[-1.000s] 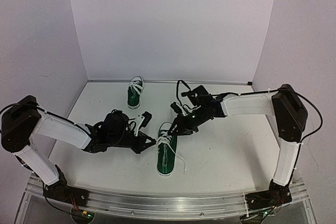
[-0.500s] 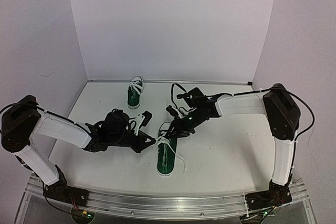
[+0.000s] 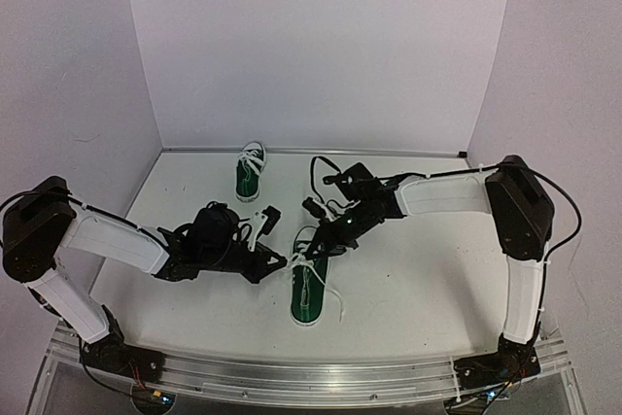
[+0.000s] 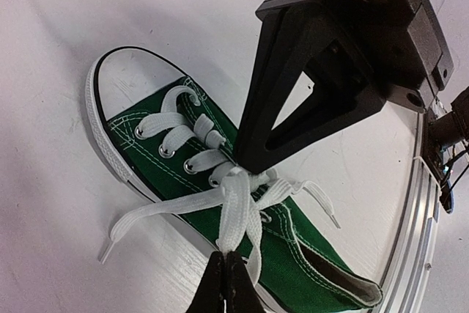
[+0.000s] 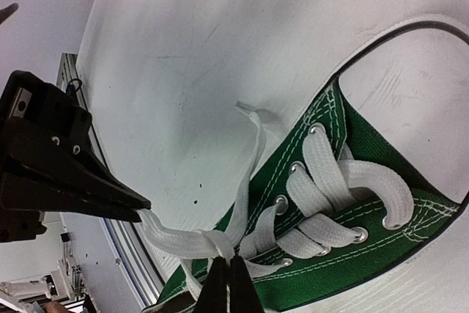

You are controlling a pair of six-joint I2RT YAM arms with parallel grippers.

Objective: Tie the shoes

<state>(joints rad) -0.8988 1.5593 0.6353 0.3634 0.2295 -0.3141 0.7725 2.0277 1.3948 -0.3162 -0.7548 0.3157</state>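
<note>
Lying lower centre of the overhead view, one dark green canvas sneaker (image 3: 309, 291), its twin (image 3: 250, 174) upper centre likely still to do, shows a bow of white laces (image 4: 236, 201) being pulled tight, left gripper (image 4: 225, 282) and right gripper (image 5: 226, 284) each pinched shut on a loop.

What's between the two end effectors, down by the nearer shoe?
A stretch of white lace from the nearer shoe, pinched by the left end effector and the right end effector; the right wrist view shows it.

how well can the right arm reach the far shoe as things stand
Probably not yet: the right gripper is shut on the lace of the near shoe. Once it lets go, the table toward the far shoe looks free.
</note>
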